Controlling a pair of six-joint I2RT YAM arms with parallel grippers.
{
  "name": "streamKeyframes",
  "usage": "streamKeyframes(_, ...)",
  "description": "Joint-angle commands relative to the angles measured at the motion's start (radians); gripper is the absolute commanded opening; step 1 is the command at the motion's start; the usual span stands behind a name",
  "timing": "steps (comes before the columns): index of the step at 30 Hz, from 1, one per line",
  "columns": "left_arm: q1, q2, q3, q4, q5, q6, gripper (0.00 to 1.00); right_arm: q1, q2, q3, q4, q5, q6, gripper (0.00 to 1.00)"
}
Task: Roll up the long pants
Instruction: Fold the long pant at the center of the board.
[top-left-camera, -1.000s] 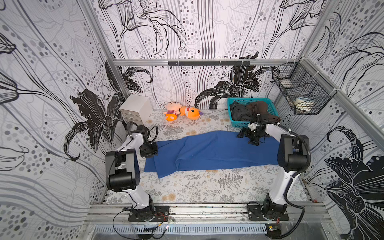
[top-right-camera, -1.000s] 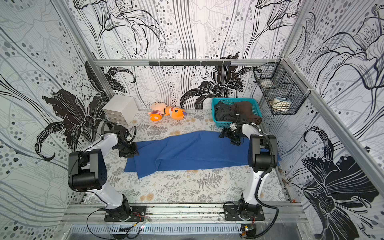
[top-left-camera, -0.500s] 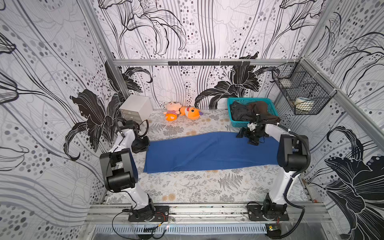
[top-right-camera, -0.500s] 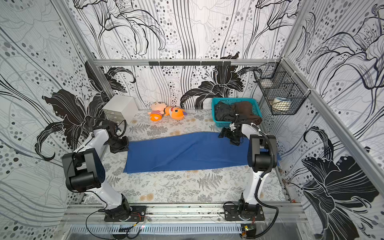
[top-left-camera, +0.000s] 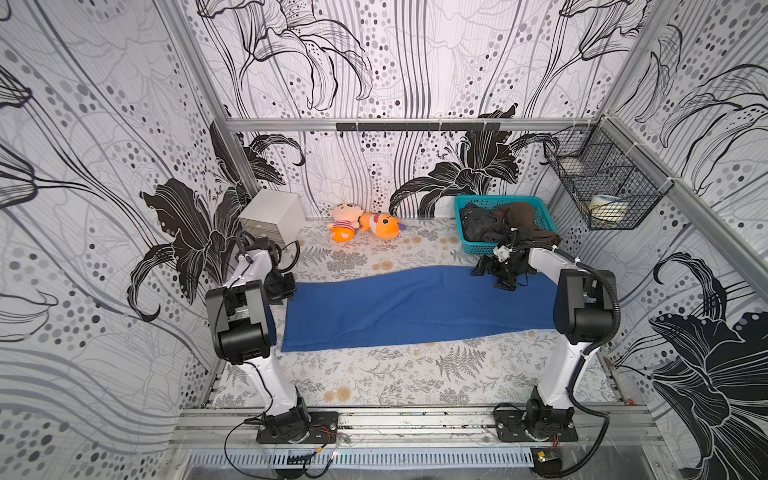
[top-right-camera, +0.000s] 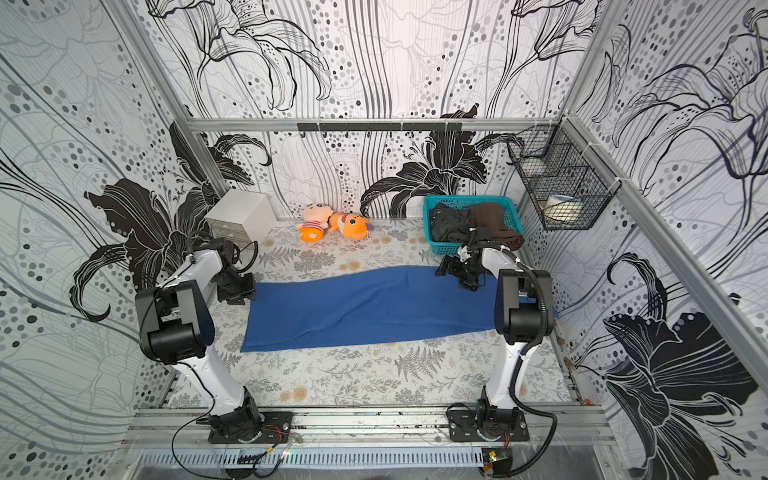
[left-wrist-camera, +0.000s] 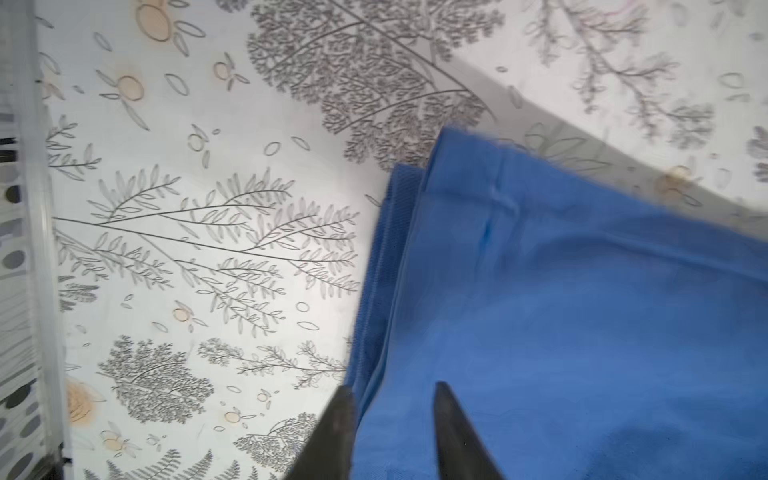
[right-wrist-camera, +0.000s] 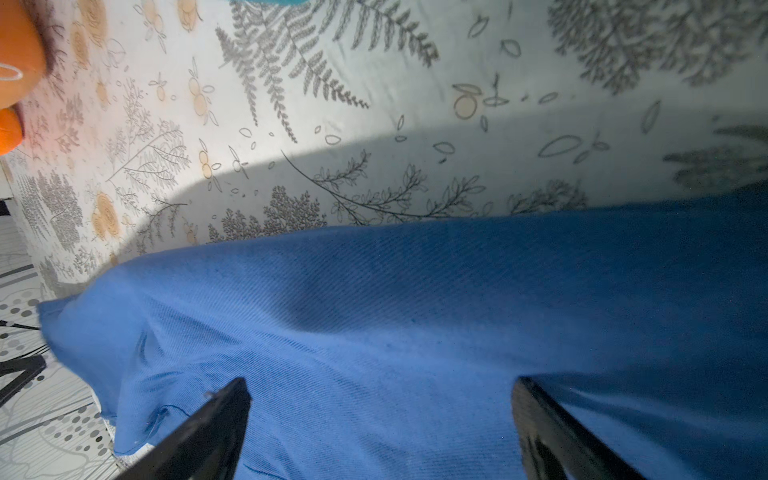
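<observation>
Lying flat across the middle of the surface, just beyond the arm bases, the long pants formed one blue band running side to side, with no roll begun. The band's right end was partly hidden behind the right arm.

The left claw stood at the far corner of the left end. Its fingers were parted, and the layered hem lay between them unpinched. The right claw hovered over the far edge of the right end, spread wide and gripping nothing.

Risks, as judged:
- The left hem showed offset layers. A grasp on the top layer alone would likely peel it away and skew the roll.
- A crease crossed the band near mid-length. Rolled over, it could leave a bulge.
- Narrow claws on a wide band could turn one corner ahead of the other and cone the roll.
- Soft cloth would probably slacken once released.

Obstructions further back:
- The teal basket sat close behind the right claw, and the brown garment draped over its rim beside the dark grey garment. A claw withdrawing that way might snag them.
- The white drawer unit stood just behind the left arm and limited its retreat.
- The plush toys lay well apart from the band.
- The wire rack hung on the right wall, out of the working path.
</observation>
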Motion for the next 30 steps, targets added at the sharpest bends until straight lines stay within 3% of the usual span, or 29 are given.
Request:
streamKeyframes(1,0.000,-0.010,0.028,0.003,-0.069,-0.009,0.99,0.009,0.009,0.006,-0.022,0.010,-0.014,1.00)
streamKeyframes(6,-0.053,-0.145,0.026,0.035,-0.006,-0.017,0.99,0.025,-0.068,-0.030,-0.025,0.082,-0.002,1.00)
streamKeyframes(13,-0.254,-0.243,-0.021,0.070,0.053,-0.057,0.99,0.169,-0.299,-0.222,0.021,0.118,0.019,1.00)
streamKeyframes(18,-0.259,-0.267,-0.073,0.140,0.191,-0.146,0.99,0.211,-0.423,-0.331,-0.015,0.111,0.038,1.00)
streamKeyframes(23,-0.300,-0.334,-0.171,0.272,0.233,-0.272,0.99,0.218,-0.485,-0.421,0.017,0.070,0.091,0.99)
streamKeyframes(26,-0.390,-0.351,-0.204,0.311,0.151,-0.270,0.99,0.249,-0.493,-0.399,-0.061,0.186,0.052,1.00)
streamKeyframes(30,-0.583,-0.322,-0.210,0.282,-0.042,-0.237,0.99,0.336,-0.483,-0.361,-0.170,0.395,-0.021,1.00)
